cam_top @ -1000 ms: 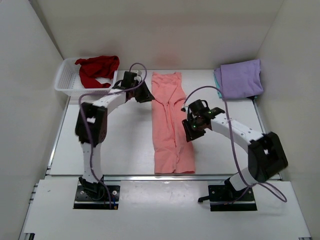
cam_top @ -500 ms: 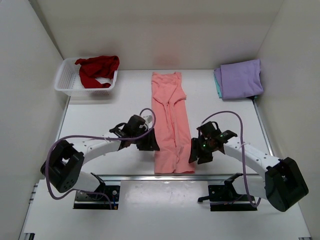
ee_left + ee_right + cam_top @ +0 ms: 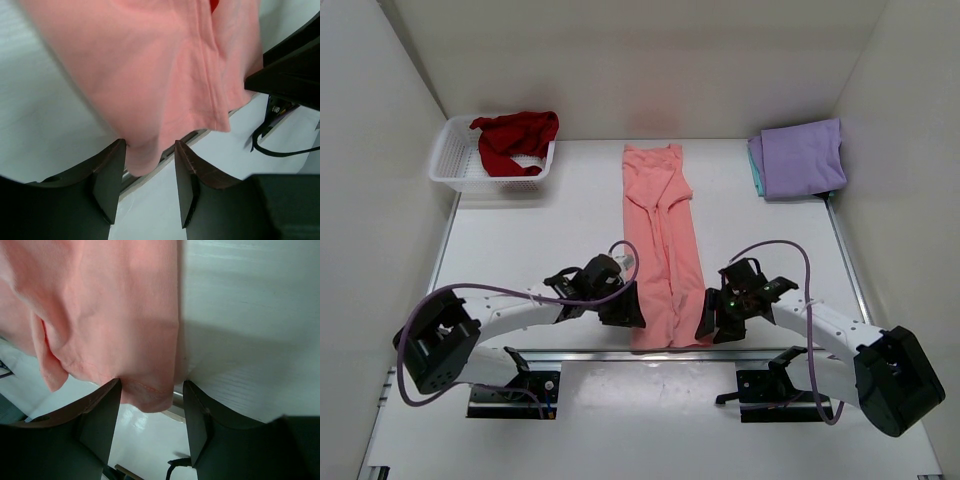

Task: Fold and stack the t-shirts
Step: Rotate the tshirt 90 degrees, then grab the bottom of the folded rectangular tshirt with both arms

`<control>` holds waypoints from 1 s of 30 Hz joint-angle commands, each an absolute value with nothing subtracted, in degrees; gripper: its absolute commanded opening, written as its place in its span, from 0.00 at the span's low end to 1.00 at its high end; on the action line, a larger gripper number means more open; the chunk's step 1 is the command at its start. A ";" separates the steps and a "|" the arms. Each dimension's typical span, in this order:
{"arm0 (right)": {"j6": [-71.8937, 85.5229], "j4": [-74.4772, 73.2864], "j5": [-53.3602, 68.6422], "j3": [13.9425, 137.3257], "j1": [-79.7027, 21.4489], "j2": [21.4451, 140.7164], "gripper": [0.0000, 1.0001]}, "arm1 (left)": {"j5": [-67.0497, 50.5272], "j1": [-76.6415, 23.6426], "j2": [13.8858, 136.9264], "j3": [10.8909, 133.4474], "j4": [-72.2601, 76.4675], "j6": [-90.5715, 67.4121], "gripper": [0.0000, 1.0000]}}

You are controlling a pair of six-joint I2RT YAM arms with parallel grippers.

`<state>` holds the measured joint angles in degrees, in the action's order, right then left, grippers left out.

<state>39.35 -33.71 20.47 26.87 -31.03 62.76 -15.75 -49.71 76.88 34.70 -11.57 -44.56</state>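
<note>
The salmon-pink t-shirt lies as a long narrow strip down the middle of the table, its hem at the near edge. My left gripper is open at the hem's left corner, which shows between its fingers in the left wrist view. My right gripper is open at the hem's right corner, which shows between its fingers in the right wrist view. A dark red t-shirt lies in the basket. A folded lavender-purple t-shirt sits at the back right on a teal one.
The white lattice basket stands at the back left. The table's near edge with a metal rail runs just under the hem. White walls close in the left, right and back sides.
Both arms have swung from the shirt's upper part down to its near hem. The left gripper now sits at the left corner, the right at the right corner. The shirt has not moved.
</note>
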 commanded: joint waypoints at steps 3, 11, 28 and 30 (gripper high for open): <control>40.43 -29.71 22.32 25.58 -31.11 62.66 0.50 | -14.15 -50.18 73.65 34.01 -14.32 -45.09 0.55; 39.46 -29.97 22.59 26.37 -30.76 63.46 0.48 | -13.89 -54.04 77.94 34.18 -12.21 -47.02 0.55; 32.00 -38.92 28.55 29.61 -32.87 63.28 0.00 | -15.54 -57.31 78.93 33.66 -15.37 -49.48 0.00; 30.77 -41.13 30.14 30.67 -33.48 63.89 0.00 | -17.48 -56.96 77.35 34.10 -17.92 -50.09 0.00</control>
<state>33.54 -36.32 26.11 27.88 -32.29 64.40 -14.17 -57.01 81.21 34.09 -14.00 -49.28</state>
